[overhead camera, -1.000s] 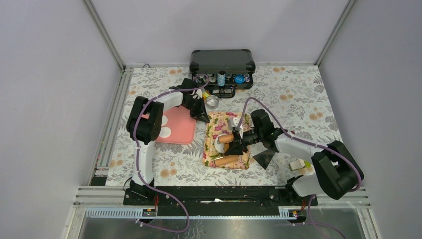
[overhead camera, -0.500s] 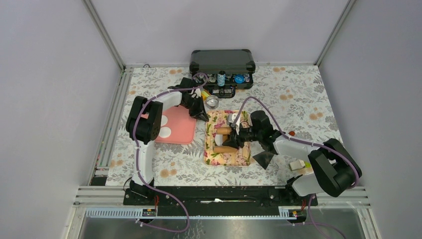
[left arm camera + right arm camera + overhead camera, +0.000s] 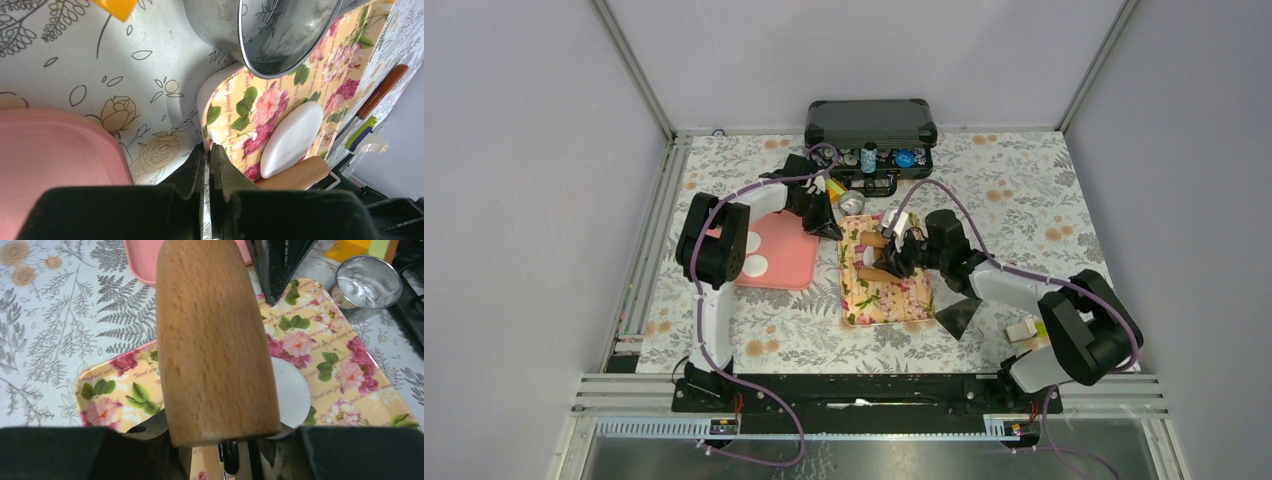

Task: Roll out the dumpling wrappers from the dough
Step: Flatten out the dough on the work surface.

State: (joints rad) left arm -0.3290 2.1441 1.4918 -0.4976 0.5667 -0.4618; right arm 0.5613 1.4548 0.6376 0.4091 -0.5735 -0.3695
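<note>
A flat white dumpling wrapper [image 3: 292, 390] lies on the floral tray [image 3: 894, 300], partly under the wooden rolling pin [image 3: 215, 340]. My right gripper [image 3: 896, 256] is shut on the pin's handle and holds the pin across the tray's far half. The left gripper [image 3: 207, 150] is shut on the floral tray's rim at its far left corner. Two more round wrappers [image 3: 754, 254] rest on the pink tray [image 3: 784, 262]. In the left wrist view the wrapper [image 3: 292, 137] shows beside the pin [image 3: 295, 175]. Lumps of dough are out of view.
A round silver tin [image 3: 852, 203] stands just beyond the floral tray. An open black case [image 3: 871, 135] with small items sits at the back. A white-and-green block [image 3: 1022, 330] and a black triangular piece [image 3: 954, 316] lie at the right, near the front.
The right arm has pushed the rolling pin away from the bases, from the tray's middle to its far half. The left gripper has kept its hold on the rim.
</note>
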